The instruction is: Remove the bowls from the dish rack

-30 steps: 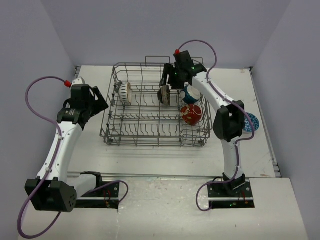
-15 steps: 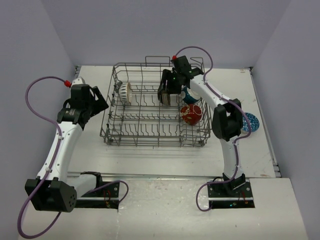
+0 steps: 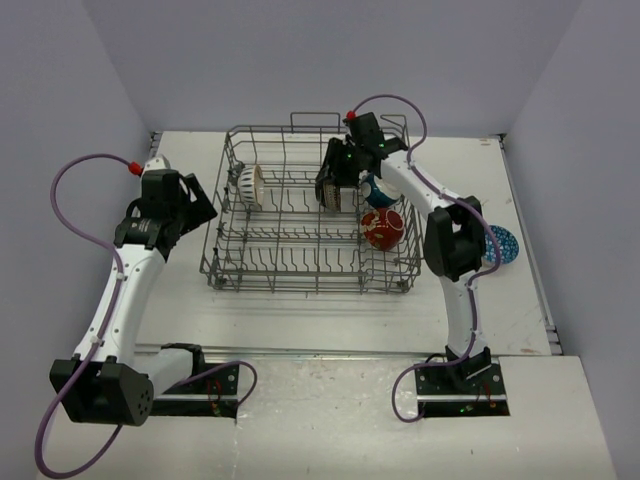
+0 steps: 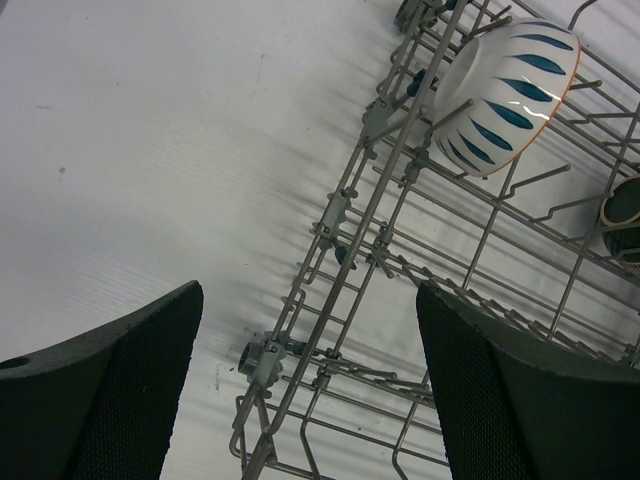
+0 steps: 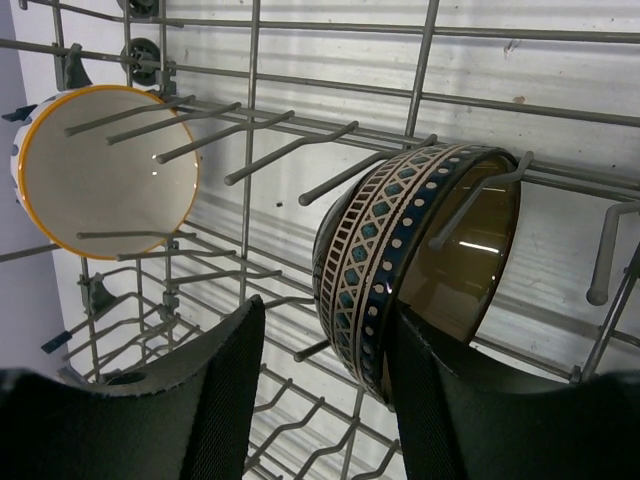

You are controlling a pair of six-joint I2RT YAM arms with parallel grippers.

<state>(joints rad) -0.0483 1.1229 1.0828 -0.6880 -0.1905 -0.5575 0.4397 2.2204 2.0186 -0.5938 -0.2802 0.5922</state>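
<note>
Straddling brown bowl (image 5: 455, 285), right hand (image 5: 322, 335), dish rack (image 3: 290, 262)

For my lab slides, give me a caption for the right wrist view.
Right gripper straddles the rim of a brown patterned bowl upright in the dish rack.

- I'm looking down on a white table (image 3: 300, 310). In the left wrist view its top is matte, with faint ribbing and a few small dark specks.
- At 12 o'clock stands a plain, pale lavender-grey back wall (image 3: 330, 60).
- The left wall (image 3: 50, 120) at 9 o'clock and the right wall (image 3: 600, 150) at 3 o'clock share that colour and slant inward toward the table.
- At 6 o'clock a metal strip (image 3: 320, 352) runs across the table, with a paler ledge (image 3: 320, 430) nearer me.
- The light is soft and even, and shadows fall faint.
</note>
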